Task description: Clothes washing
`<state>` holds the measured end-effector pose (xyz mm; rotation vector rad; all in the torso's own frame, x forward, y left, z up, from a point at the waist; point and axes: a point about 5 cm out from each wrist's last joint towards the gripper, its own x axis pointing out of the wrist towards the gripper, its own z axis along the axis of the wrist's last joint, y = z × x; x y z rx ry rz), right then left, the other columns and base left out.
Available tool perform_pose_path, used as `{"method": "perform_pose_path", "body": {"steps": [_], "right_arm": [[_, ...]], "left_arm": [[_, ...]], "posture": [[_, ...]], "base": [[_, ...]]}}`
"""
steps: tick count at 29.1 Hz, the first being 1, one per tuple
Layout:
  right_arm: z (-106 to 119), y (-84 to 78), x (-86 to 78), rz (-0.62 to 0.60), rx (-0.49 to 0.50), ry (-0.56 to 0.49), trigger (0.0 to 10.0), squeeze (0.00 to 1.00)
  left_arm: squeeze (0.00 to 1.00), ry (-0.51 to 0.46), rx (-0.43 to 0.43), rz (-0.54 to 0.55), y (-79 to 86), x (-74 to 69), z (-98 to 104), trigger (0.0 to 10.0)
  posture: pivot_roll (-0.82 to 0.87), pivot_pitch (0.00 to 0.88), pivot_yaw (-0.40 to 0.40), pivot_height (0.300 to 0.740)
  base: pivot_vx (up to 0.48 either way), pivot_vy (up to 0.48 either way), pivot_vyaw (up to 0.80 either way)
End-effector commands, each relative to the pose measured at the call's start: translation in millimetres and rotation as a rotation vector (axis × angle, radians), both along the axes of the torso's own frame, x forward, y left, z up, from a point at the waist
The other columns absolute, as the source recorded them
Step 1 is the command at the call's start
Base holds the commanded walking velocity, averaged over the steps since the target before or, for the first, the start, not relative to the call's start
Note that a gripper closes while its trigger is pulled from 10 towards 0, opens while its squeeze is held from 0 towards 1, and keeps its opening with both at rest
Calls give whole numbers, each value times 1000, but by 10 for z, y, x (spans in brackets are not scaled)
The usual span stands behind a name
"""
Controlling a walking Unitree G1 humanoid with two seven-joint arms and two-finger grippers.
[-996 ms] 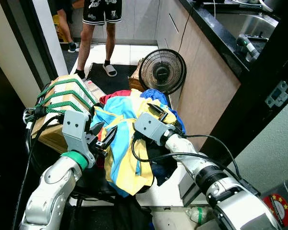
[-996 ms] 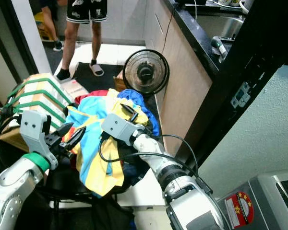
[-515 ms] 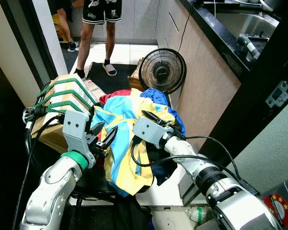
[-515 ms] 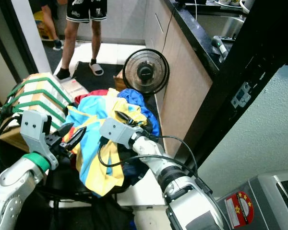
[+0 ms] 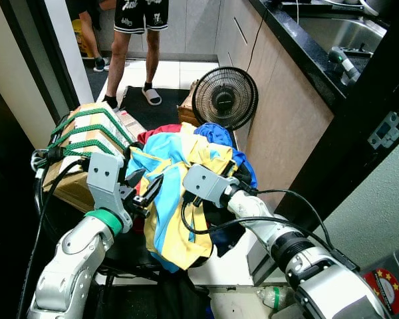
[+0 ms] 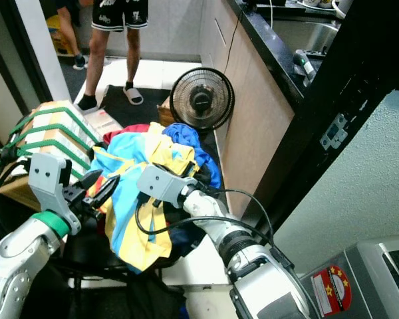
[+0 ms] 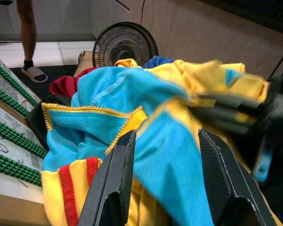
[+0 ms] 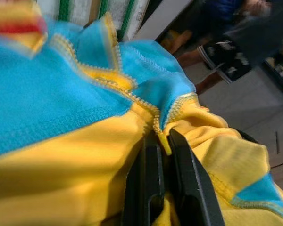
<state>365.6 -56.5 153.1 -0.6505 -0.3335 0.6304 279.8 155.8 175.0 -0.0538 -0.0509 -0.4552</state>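
Observation:
A heap of clothes fills a dark basket (image 5: 130,242) in front of me, topped by a blue and yellow garment (image 5: 176,206) with red stripes. A dark blue piece (image 5: 216,133) and a red piece (image 5: 156,135) lie at the far side. My right gripper (image 8: 162,136) is in the middle of the heap, shut on a yellow seamed fold of that garment, and its fingers show on top of the cloth. My left gripper (image 5: 145,188) stands open at the heap's left edge, its fingers (image 7: 114,188) either side of blue cloth without holding it.
A cardboard box with green straps (image 5: 86,143) sits left of the basket. A black floor fan (image 5: 225,98) stands behind the heap against the wooden cabinet (image 5: 286,119). A person's legs (image 5: 136,46) are at the far doorway. A grey machine (image 6: 379,272) is at lower right.
My right gripper has drawn slightly back and left, and its fingers, still visible on top of the yellow cloth, are now shut on a fold of it. The left gripper has stayed put.

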Motion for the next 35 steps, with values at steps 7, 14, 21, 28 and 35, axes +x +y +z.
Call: {"method": "perform_pose_path", "body": {"steps": [7, 14, 21, 28, 35], "right_arm": [[728, -179, 19, 19, 344, -198, 0, 0], [1427, -493, 37, -50, 562, -376, 0, 0], [2234, -1057, 3, -180, 779, -580, 0, 0], [2523, -1360, -22, -247, 850, -616, 0, 0], [2190, -1342, 78, -279, 845, -471, 0, 0]], "left_arm": [[0, -14, -5, -2, 39, 20, 30, 10000], [0, -44, -33, 6, 62, 67, 94, 10000], [0, -67, -78, 43, 85, 106, 159, 10000], [0, -78, -103, 77, 117, 140, 188, 10000], [0, -85, -122, 91, 117, 146, 194, 10000]], "posture": [[68, 19, -1, 740], [65, 0, 0, 740], [68, 0, -1, 740], [64, 0, -2, 740], [66, 0, 2, 740]], "base": [[0, 0, 0], [0, 0, 0], [0, 0, 0], [0, 0, 0], [0, 0, 0]]}}
